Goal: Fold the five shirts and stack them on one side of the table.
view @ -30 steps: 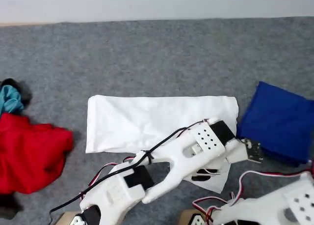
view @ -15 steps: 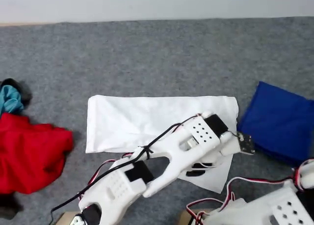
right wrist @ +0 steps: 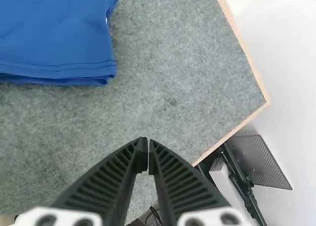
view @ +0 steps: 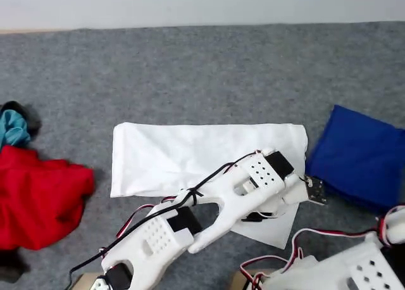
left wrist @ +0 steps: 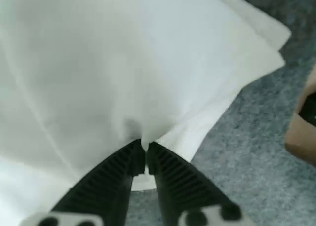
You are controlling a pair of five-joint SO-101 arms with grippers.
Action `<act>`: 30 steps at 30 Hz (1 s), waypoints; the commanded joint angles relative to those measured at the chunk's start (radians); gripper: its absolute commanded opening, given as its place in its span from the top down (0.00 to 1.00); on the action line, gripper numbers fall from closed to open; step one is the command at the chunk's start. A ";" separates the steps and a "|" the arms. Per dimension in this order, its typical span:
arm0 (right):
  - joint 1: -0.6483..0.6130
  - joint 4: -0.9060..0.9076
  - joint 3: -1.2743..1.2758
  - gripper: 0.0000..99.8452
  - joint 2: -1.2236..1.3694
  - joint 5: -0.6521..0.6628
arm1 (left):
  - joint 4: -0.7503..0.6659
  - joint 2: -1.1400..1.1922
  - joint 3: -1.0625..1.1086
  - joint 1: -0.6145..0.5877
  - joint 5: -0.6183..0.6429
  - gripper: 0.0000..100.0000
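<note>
**Left jaws clamped on white shirt, right jaws empty**

Tagging white shirt as lying flat mid-desk, folded into a long band running left to right, with a layered corner poking out at near right. Placing left arm diagonally from the near-left base out over that corner, covering part of the shirt's near edge. Marking left jaws as pinched tight on a raised pucker of the white fabric, with creases fanning away from the pinch in the left wrist view. Seeing stacked layer edges just beside the pinch and grey desk past them.

Noting blue shirt folded into a neat square at right, just beside the white shirt's right end; cannot tell whether touching. Noting red shirt crumpled at the left edge, well apart from the white one. Adding teal shirt bunched on its far side and a dark garment just beyond that, type unclear.

Placing right arm low at the near-right corner, on the near side of the blue shirt. Marking right jaws as pressed together with nothing between, hanging over bare grey desk close to the wooden desk rim, apart from the folded blue shirt.
</note>
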 commanded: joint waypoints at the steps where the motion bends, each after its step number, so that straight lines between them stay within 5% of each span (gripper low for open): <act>1: -0.010 0.030 -0.003 0.98 -0.005 0.011 | 0.048 -0.015 -0.090 -0.009 -0.008 0.99; 14: -0.010 -0.005 -0.003 0.98 -0.004 0.009 | 0.055 0.005 -0.311 -0.196 -0.055 1.00; 25: -0.070 0.004 -0.002 0.98 -0.004 0.003 | 0.057 0.265 -0.645 -0.315 -0.057 0.99; 30: -0.070 0.005 -0.002 0.98 -0.004 0.003 | 0.057 0.322 -0.733 -0.345 -0.055 0.87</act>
